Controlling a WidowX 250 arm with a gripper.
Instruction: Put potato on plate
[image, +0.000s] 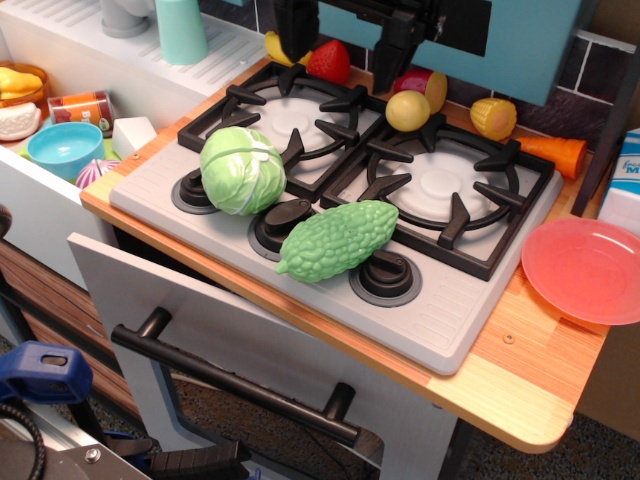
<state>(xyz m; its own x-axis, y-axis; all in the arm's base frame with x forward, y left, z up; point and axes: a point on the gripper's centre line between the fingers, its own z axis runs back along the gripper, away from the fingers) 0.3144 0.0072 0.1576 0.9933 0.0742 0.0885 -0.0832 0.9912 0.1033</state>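
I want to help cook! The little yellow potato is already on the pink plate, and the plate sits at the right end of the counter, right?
Not quite. The potato is on the back of the stove, by the right burner. The plate holds nothing, and it does sit at the right end of the counter. The one camera view shows this.

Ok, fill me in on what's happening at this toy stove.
The robot's hand hangs at the back of the stove, holding nothing. The potato sits on the rear edge of the right burner grate, just below the hand and not yet picked up. The plate waits empty on the counter to the stove's right.
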